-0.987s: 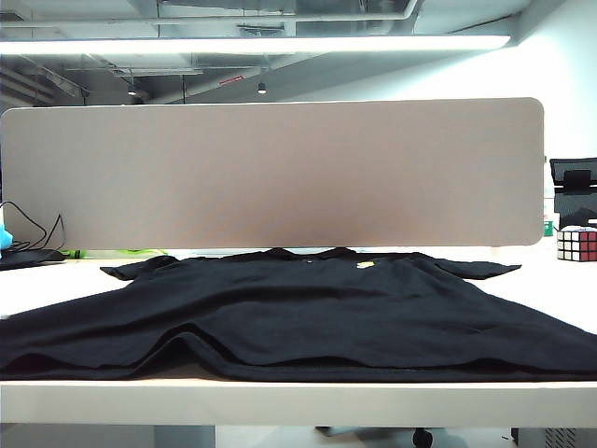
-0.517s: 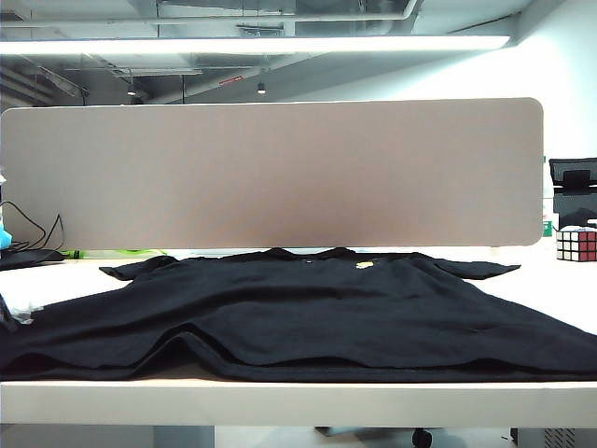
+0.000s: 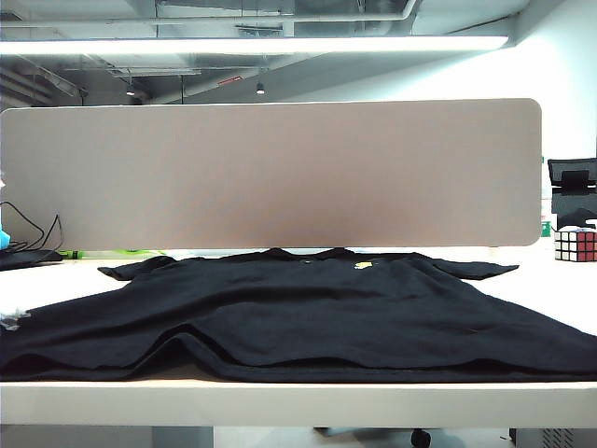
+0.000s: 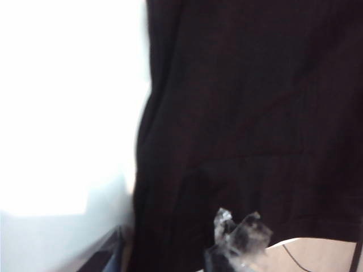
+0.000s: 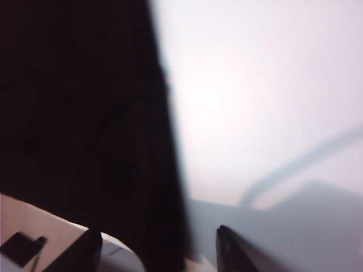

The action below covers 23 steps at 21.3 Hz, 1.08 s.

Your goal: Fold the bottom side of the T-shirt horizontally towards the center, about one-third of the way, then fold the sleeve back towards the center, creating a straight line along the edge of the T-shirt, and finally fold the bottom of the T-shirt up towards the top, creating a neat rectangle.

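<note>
A black T-shirt (image 3: 298,313) lies flat across the white table (image 3: 550,289), collar far, hem (image 3: 308,371) along the near edge, long axis side to side. Soft and limp, it seems best pinched at the edges. The left gripper (image 4: 235,241) hovers over cloth, opening unclear; the right gripper (image 5: 159,246) hovers open, straddling the shirt's side edge, holding nothing.

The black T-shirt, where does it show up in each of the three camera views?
Exterior view: the black cloth T-shirt lies spread across the white table, collar far.
Left wrist view: it fills the frame beside bright tabletop, above the left gripper.
Right wrist view: its dark edge runs between the right gripper's fingers.
Shared landmark: the white table.
</note>
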Motion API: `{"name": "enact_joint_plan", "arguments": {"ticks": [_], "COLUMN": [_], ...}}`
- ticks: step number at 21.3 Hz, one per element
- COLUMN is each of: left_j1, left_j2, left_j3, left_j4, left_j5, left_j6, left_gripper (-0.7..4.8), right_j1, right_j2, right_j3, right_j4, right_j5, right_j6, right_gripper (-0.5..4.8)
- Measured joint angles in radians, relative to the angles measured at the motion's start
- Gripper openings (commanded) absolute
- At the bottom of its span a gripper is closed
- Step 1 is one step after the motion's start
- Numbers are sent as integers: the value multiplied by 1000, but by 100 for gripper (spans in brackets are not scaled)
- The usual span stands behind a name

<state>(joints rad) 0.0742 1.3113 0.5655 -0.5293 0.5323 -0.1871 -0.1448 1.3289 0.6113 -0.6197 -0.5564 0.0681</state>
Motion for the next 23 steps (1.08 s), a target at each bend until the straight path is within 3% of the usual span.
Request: {"name": "enact_joint_plan", "arguments": {"ticks": [7,23], "left_j1": [0,0], "left_j2": [2,1], "left_j3": [46,46], "left_j4": [-110,-110], "left_j5": [-85,-77], "left_j6": [69,94], "left_gripper": [185,185], "right_j1": [0,3], "right_j2": [35,36], "right_j3": [0,-3], "right_j4": [16,-22], "right_j5": [-72,-101], "right_j6": [-3,-13], "right_gripper": [283,283]}}
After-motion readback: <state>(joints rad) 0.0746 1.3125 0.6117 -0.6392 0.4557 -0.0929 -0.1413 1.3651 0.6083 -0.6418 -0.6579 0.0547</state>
